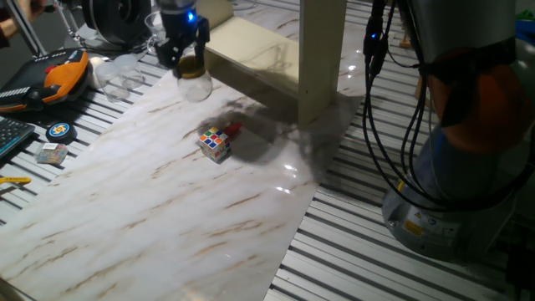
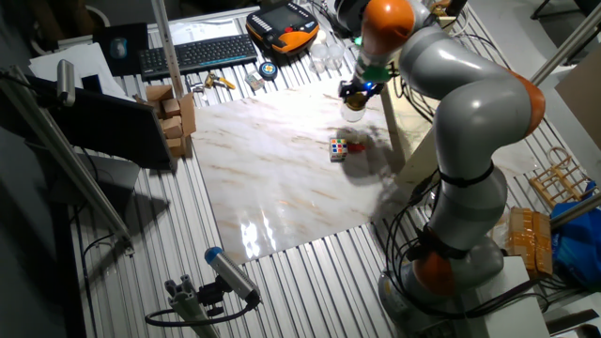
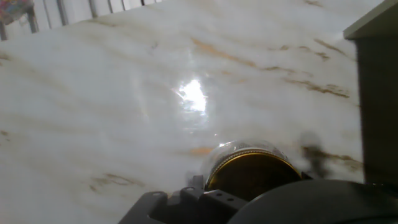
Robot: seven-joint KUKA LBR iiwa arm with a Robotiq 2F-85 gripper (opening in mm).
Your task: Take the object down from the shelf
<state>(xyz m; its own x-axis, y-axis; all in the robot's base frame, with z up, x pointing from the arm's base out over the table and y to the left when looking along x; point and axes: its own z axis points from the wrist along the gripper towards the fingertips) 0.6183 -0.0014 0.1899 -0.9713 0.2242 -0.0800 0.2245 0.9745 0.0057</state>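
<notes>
The cream wooden shelf (image 1: 259,58) stands at the back of the marble tabletop (image 1: 150,217), with an upright panel (image 1: 322,58). It also shows in the other fixed view (image 2: 392,131) and at the right edge of the hand view (image 3: 376,93). My gripper (image 1: 185,52) is shut on a clear glass jar with an amber rim (image 1: 194,81). It holds the jar just off the shelf's left end, well above the tabletop. The jar fills the bottom of the hand view (image 3: 249,171) and shows in the other fixed view (image 2: 354,101). My fingertips are at its rim.
A Rubik's cube (image 1: 215,143) with a small red item (image 1: 233,130) lies on the marble in front of the shelf. An orange device (image 1: 63,71), clear plastic items (image 1: 117,77), a keyboard (image 2: 192,52) and cardboard boxes (image 2: 174,113) lie beyond the marble's edge.
</notes>
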